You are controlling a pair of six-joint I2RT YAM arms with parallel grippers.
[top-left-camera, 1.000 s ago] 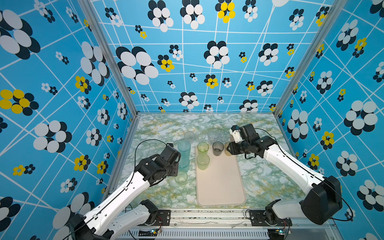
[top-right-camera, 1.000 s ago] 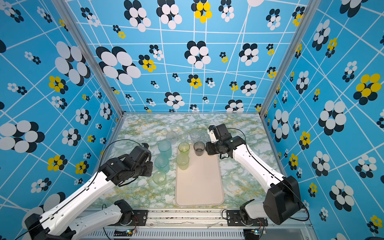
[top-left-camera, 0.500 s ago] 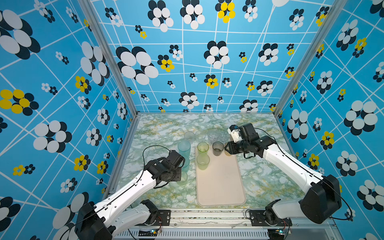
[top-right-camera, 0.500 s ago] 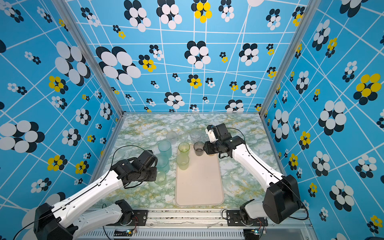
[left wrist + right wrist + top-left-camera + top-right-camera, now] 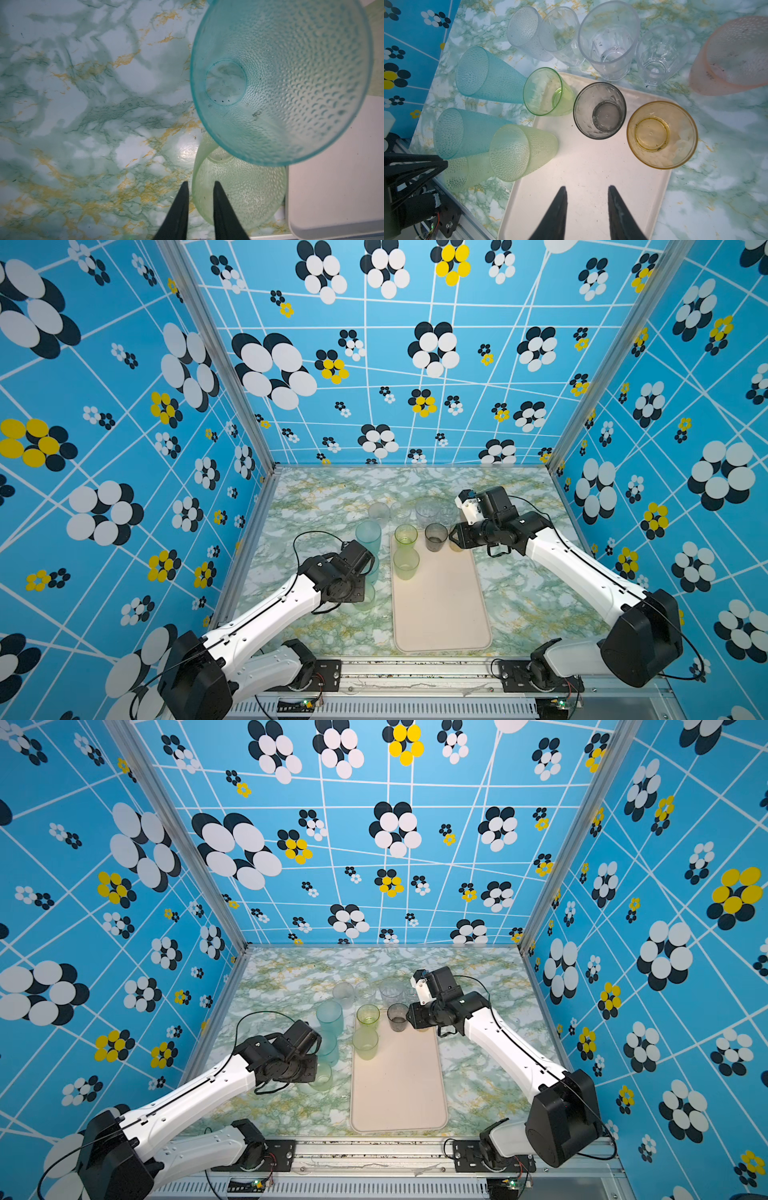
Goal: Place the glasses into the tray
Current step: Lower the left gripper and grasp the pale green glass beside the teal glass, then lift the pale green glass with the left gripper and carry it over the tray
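While the left gripper (image 5: 200, 185) stands narrow astride the wall of a pale green glass (image 5: 245, 197) on the table (image 5: 83, 104), just beside the tray (image 5: 332, 187), I cannot tell if it grips. The right gripper (image 5: 587, 189) hangs with jaws apart and empty over the tray, where a grey glass (image 5: 600, 110) and an amber glass (image 5: 662, 135) stand upright; clear glasses (image 5: 609, 35) stand on the table past it.

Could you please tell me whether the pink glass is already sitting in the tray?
No, in the right wrist view the pink glass sits on the marble tabletop, beyond the corner of the tray.
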